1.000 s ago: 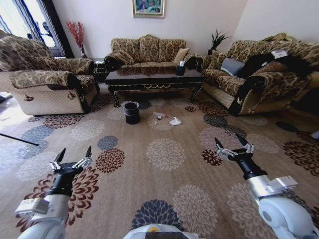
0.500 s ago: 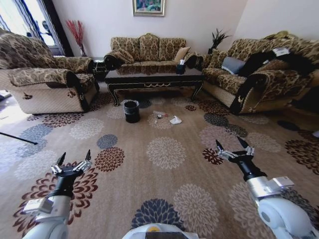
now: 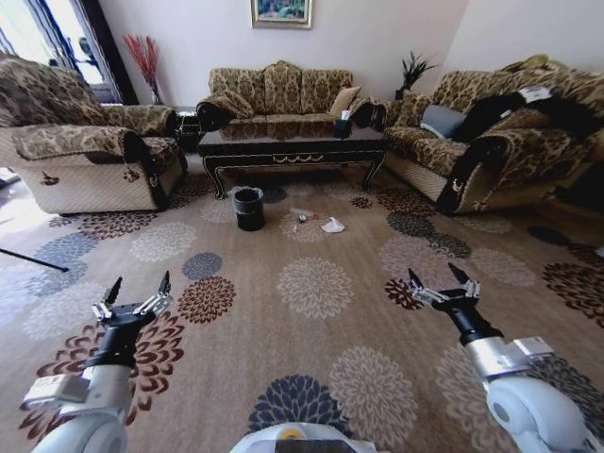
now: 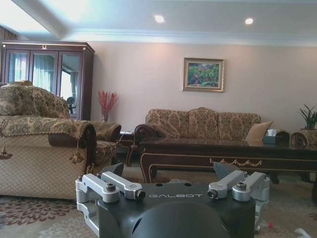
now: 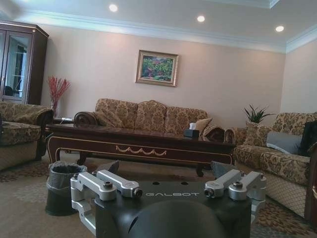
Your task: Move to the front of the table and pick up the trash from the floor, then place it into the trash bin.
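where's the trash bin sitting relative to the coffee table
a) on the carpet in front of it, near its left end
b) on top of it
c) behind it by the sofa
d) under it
a, the trash bin stands on the floor just in front of the table, toward its left end.

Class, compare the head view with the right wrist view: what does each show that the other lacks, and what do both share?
Head view alone: the trash on the floor and the left gripper, open and held low above the carpet. Right wrist view alone: ceiling lights and a tall cabinet. Shared: the right gripper, the table, the trash bin, the middle sofa and the framed painting.
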`<state>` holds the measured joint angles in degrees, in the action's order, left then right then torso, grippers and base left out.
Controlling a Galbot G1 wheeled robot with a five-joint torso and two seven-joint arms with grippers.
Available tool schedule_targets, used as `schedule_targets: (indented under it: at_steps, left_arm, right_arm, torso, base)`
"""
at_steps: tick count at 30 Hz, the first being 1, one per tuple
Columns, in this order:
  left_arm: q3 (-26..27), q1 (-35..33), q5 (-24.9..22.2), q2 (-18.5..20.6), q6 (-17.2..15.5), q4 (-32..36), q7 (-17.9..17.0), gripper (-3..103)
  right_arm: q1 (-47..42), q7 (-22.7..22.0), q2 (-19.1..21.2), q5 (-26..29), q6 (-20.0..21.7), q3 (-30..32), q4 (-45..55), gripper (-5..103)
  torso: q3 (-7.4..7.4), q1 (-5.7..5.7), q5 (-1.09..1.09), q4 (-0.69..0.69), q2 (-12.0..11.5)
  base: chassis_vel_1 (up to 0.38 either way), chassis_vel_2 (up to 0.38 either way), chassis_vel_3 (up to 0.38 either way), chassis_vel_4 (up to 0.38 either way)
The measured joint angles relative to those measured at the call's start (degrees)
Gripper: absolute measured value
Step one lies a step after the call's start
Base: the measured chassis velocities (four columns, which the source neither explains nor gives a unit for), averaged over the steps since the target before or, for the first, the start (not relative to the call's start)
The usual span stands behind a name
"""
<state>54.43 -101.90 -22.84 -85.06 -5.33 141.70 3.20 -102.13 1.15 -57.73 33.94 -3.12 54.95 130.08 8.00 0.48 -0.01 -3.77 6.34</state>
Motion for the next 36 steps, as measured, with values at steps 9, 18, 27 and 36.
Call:
schedule_targets:
  at_steps: [9,18,27,36]
  left_arm:
    - [-0.6,0.0,2.0,-0.2,0.3,-1.7,0.1,100]
    - [-0.6,-0.5,2.6,-0.4,0.3,-1.5,0.2,100]
    - [-0.3,-1.2,2.1,-0.4,3.2,-1.3,0.3,100]
    - [0.2,-1.8,1.9,-0.2,3.5,-0.6,0.3,100]
  right_arm:
    - [0.4,1.0,0.0,0.1,-1.0,0.0,-0.2,100]
    - [0.6,1.6,0.0,0.2,-2.0,0.0,-0.4,100]
    - [0.1,3.1,-0.3,-0.1,-1.8,0.5,-0.2,100]
    - [-0.2,4.3,-0.5,0.1,-2.6,0.5,-0.2,100]
  torso:
    - [-1.59,-0.27,0.00,0.00,-1.8]
    - [-3.39,-0.44,0.00,0.00,-3.8]
    - [-4.29,-0.47,0.01,-0.01,-4.8]
    - [-4.16,-0.48,0.01,0.00,-4.6]
  base:
    - [0.000,0.000,0.000,0.000]
    - [0.000,0.000,0.000,0.000]
    - [0.000,0.000,0.000,0.000]
    - [-0.040,0.055,0.042,-0.038]
